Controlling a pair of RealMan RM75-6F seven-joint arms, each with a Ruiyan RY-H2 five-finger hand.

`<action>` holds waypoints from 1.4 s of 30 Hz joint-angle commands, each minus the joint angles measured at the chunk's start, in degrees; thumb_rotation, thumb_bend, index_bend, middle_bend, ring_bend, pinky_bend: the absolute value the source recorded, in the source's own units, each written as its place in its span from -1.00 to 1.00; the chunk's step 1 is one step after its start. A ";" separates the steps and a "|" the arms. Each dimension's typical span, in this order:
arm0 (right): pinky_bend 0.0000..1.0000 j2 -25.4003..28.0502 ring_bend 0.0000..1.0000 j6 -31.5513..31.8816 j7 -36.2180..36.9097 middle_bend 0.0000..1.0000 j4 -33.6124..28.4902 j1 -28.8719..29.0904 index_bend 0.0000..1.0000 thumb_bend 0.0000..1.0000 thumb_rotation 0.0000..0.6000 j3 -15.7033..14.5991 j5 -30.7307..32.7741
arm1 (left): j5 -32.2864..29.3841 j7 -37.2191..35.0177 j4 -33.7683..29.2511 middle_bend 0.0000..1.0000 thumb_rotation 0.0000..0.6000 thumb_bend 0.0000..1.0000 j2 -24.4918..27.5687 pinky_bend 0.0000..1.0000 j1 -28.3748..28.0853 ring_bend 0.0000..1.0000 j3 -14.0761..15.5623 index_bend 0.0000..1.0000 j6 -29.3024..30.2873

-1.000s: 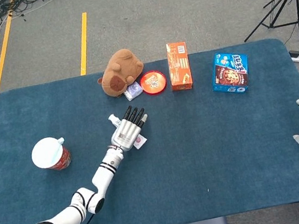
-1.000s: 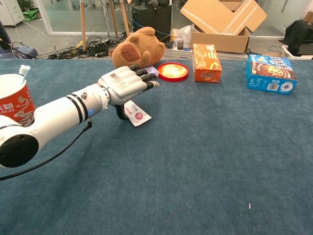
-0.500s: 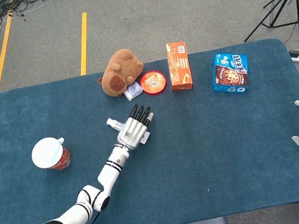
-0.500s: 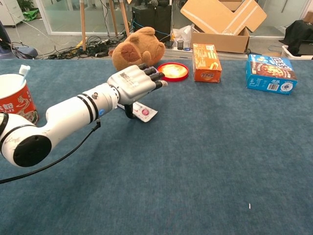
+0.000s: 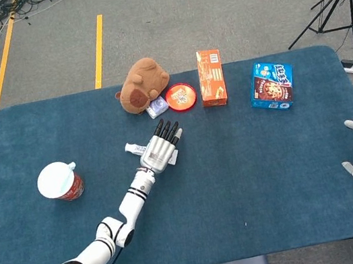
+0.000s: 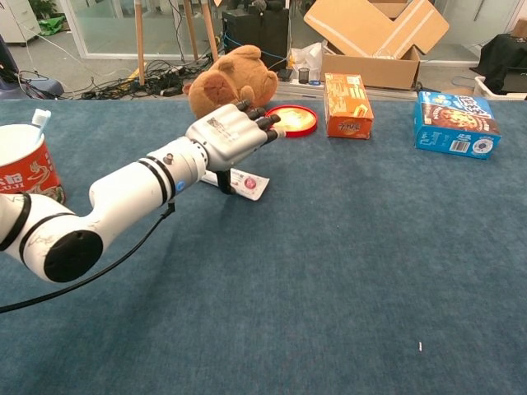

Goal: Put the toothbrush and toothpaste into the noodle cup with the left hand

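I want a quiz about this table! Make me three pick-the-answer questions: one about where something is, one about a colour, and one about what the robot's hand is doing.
1. Where is the brown plush animal?
A. Beside the round red lid
B. Inside the blue biscuit box
C. On top of the noodle cup

2. What colour is the upright snack box in the middle of the back row?
A. Green
B. Orange
C. Purple

3. What is the left hand doing?
A. Holding the plush animal
B. Resting in the noodle cup
C. Stretched out over the white toothpaste tube, fingers apart

Answers:
1 A: the plush sits right next to the round red lid.
2 B: its sides are orange.
3 C: the tube lies flat on the blue tablecloth under the hand; the toothbrush already stands in the red-and-white noodle cup.
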 commanded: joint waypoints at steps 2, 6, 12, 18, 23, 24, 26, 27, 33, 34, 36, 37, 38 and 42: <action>0.19 -0.01 -0.53 0.07 0.05 -0.49 0.02 -0.02 -0.62 -0.69 1.00 0.03 0.07 | -0.41 -1.31 2.35 -1.00 1.00 -0.90 -1.75 -1.00 -0.43 -1.00 -0.81 -0.88 0.96; 0.19 0.00 -0.53 0.09 0.06 -0.49 -0.02 -0.01 -0.62 -0.69 1.00 -0.01 0.02 | -1.17 -2.07 4.81 -1.00 1.00 -0.90 -3.48 -1.00 -0.57 -1.00 -1.65 -0.87 1.35; 0.19 -0.05 -0.53 -0.26 0.12 -0.49 0.09 0.15 -0.62 -0.69 1.00 -0.09 0.07 | -1.11 -3.36 4.56 -1.00 1.00 -0.90 -3.06 -1.00 -0.21 -1.00 -1.64 -0.87 1.70; 0.19 -0.26 -0.53 -0.51 -0.35 -0.49 0.06 0.31 -0.62 -0.69 1.00 -0.16 0.09 | -2.37 -1.84 -4.19 -1.00 1.00 -0.90 2.29 -1.00 0.58 -1.00 -2.36 -0.77 -0.44; 0.19 -0.46 -0.53 -0.68 -1.01 -0.49 -0.13 0.46 -0.62 -0.69 1.00 -0.25 0.01 | -5.17 3.07 -13.97 -1.00 1.00 -0.90 8.33 -1.00 1.34 -1.00 -3.00 -0.70 -4.62; 0.19 -0.48 -0.53 -0.72 -1.13 -0.49 -0.17 0.49 -0.62 -0.69 1.00 -0.26 0.01 | -6.20 4.82 -16.01 -1.00 1.00 -0.90 9.69 -1.00 1.38 -1.00 -3.15 -0.68 -5.91; 0.19 -0.49 -0.53 -0.81 -1.25 -0.49 -0.21 0.53 -0.62 -0.69 1.00 -0.26 0.09 | -7.91 7.36 -18.55 -1.00 1.00 -0.90 11.35 -1.00 1.36 -1.00 -3.36 -0.65 -7.64; 0.19 -0.50 -0.53 -0.85 -1.23 -0.49 -0.19 0.54 -0.62 -0.69 1.00 -0.26 0.14 | -9.02 8.92 -19.92 -1.00 1.00 -0.90 12.24 -1.00 1.29 -1.00 -3.44 -0.64 -8.64; 0.19 -0.48 -0.53 -0.94 -0.93 -0.49 -0.02 0.59 -0.62 -0.69 1.00 -0.16 0.39 | -12.52 14.19 -22.90 -1.00 1.00 -0.90 14.54 -1.00 0.65 -1.00 -2.44 -0.60 -11.57; 0.19 -0.47 -0.53 -0.96 -0.89 -0.49 -0.01 0.60 -0.62 -0.69 1.00 -0.13 0.44 | -12.93 14.56 -22.93 -1.00 1.00 -0.90 14.57 -1.00 0.57 -1.00 -2.36 -0.60 -11.63; 0.19 -0.47 -0.53 -0.98 -0.79 -0.49 0.05 0.61 -0.62 -0.69 1.00 -0.11 0.50 | -13.42 14.77 -22.76 -1.00 1.00 -0.90 14.31 -1.00 0.48 -1.00 -2.29 -0.60 -11.23; 0.19 -0.47 -0.53 -1.03 -0.72 -0.49 0.10 0.62 -0.62 -0.69 1.00 -0.11 0.53 | -13.46 14.60 -22.48 -1.00 1.00 -0.89 14.10 -1.00 0.38 -1.00 -2.19 -0.60 -10.97; 0.19 -0.45 -0.53 -1.08 -0.66 -0.49 0.12 0.64 -0.62 -0.69 1.00 -0.10 0.58 | -13.45 14.44 -22.19 -1.00 1.00 -0.89 13.96 -1.00 0.28 -1.00 -2.09 -0.59 -10.87; 0.19 -0.45 -0.53 -1.24 -0.39 -0.49 0.29 0.68 -0.62 -0.69 1.00 -0.02 0.82 | -13.78 13.85 -20.93 -1.00 1.00 -0.90 13.40 -1.00 -0.31 -1.00 -1.93 -0.58 -10.86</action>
